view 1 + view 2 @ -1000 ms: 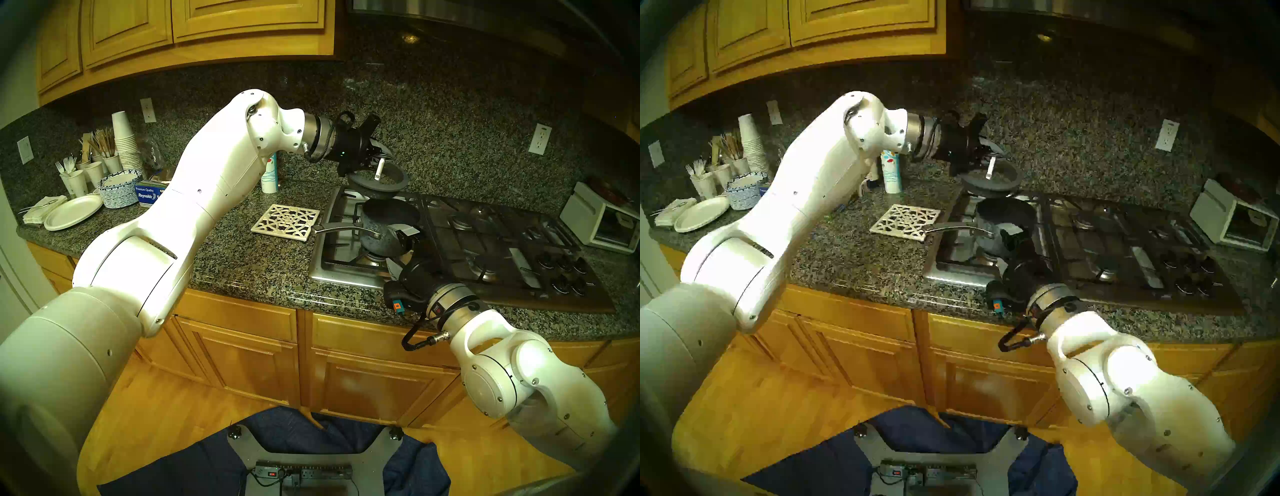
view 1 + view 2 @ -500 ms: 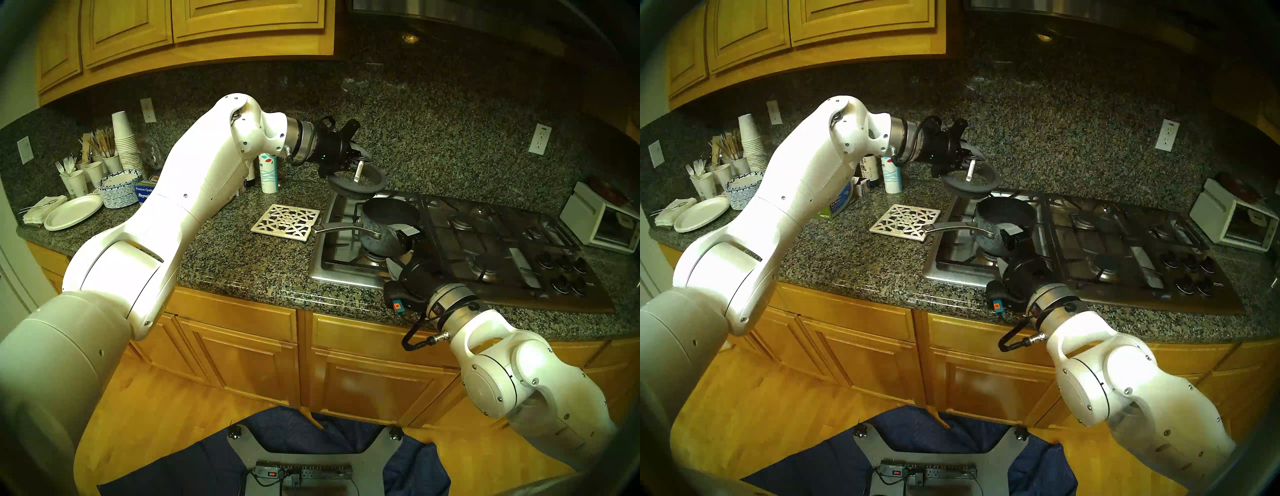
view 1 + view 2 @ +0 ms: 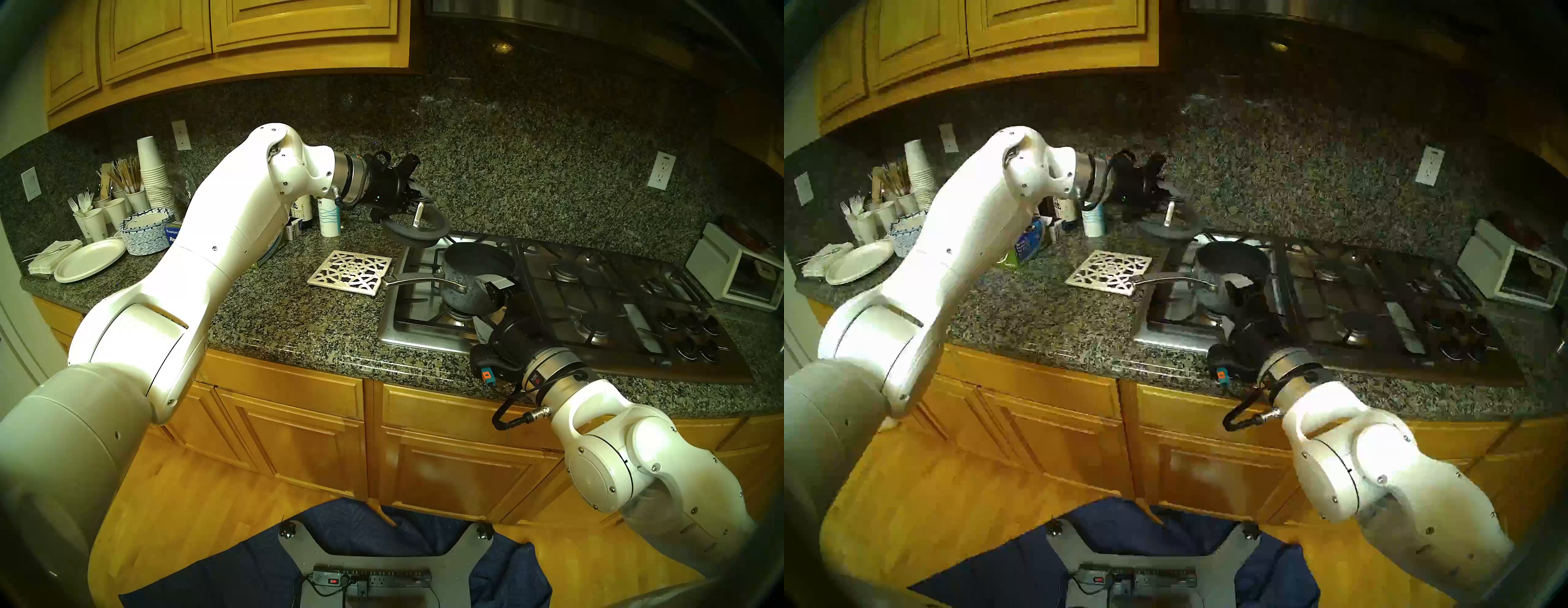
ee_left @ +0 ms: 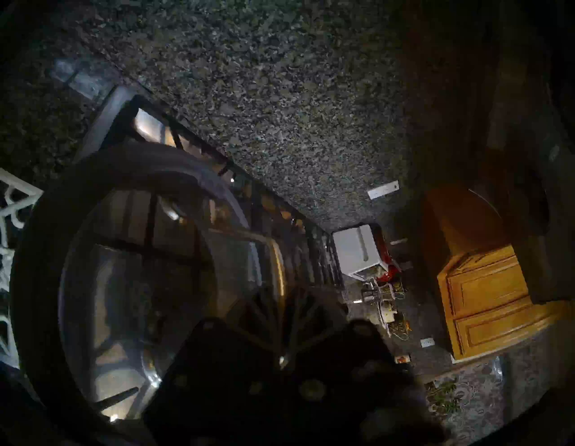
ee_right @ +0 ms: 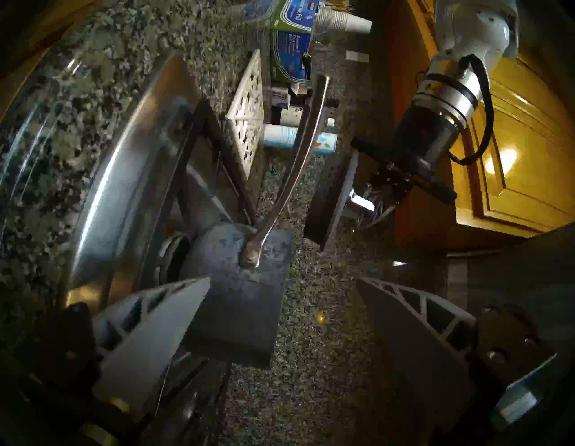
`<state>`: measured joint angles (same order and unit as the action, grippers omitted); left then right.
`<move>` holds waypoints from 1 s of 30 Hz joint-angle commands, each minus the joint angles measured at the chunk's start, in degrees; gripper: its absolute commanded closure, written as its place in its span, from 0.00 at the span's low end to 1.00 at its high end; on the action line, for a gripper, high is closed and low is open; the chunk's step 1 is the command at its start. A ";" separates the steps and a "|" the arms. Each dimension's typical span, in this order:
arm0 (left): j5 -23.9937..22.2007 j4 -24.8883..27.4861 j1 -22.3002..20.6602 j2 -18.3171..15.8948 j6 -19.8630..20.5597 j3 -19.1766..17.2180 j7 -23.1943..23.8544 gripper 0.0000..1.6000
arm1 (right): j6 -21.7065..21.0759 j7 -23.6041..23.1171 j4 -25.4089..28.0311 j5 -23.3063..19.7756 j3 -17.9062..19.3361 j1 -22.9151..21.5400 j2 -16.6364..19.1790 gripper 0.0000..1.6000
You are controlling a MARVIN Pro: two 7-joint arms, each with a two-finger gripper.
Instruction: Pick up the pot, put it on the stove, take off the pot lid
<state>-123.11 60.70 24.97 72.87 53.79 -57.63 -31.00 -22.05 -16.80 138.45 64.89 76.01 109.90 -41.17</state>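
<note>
white left arm reaches level, its jaws clamped on the pot lid (image 3: 415, 227); right jaws spread beside the pot (image 3: 475, 278).

left arm stretched forward, left gripper (image 3: 418, 204) clamped shut on something; right arm bent low, right gripper (image 3: 494, 297) fingers spread wide

Bare speckled granite counter (image 3: 297, 322) left of the white lattice square trivet (image 3: 350, 271) is free. Behind it stands a white-blue cylindrical carton (image 3: 329, 220). Dark-rimmed glass lid (image 3: 415, 229) hangs over the steel cooktop's (image 3: 407, 327) rear-left corner; open blue-grey saucepan (image 3: 475, 280), right gripper (image 3: 494, 297) beside.
</note>
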 commanded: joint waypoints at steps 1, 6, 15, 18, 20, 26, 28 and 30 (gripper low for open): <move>-1.39 0.22 -2.54 -0.43 -1.29 -3.17 1.67 1.00 | 0.05 1.07 1.55 0.31 0.96 -0.80 0.01 0.00; -2.13 -1.48 -2.47 -0.92 -1.73 -4.33 1.54 1.00 | 0.04 1.05 1.55 0.31 0.95 -0.82 0.00 0.00; -2.12 -3.21 -1.89 -2.68 -1.27 -5.91 2.00 1.00 | 0.04 1.04 1.55 0.31 0.94 -0.83 0.00 0.00; -2.11 -3.36 -1.44 -3.06 -1.23 -6.39 2.54 1.00 | 0.04 1.04 1.55 0.31 0.94 -0.82 0.00 0.00; -2.26 -3.73 -1.07 -3.37 -1.07 -6.81 2.91 1.00 | 0.04 1.05 1.55 0.31 0.95 -0.82 0.00 0.00; -2.53 -5.03 0.39 -3.95 -0.57 -8.31 5.06 1.00 | 0.05 1.07 1.55 0.31 0.97 -0.80 0.00 0.00; -2.40 -5.07 0.56 -4.06 -0.39 -8.40 5.37 1.00 | 0.05 1.08 1.55 0.31 0.97 -0.80 0.00 0.00; -2.27 -5.07 0.89 -4.24 -0.06 -8.57 5.90 1.00 | 0.05 1.07 1.55 0.31 0.97 -0.80 0.00 0.00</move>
<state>-124.27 54.84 27.84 69.02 52.76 -63.49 -29.24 -22.05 -16.79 138.45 64.90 76.00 109.90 -41.17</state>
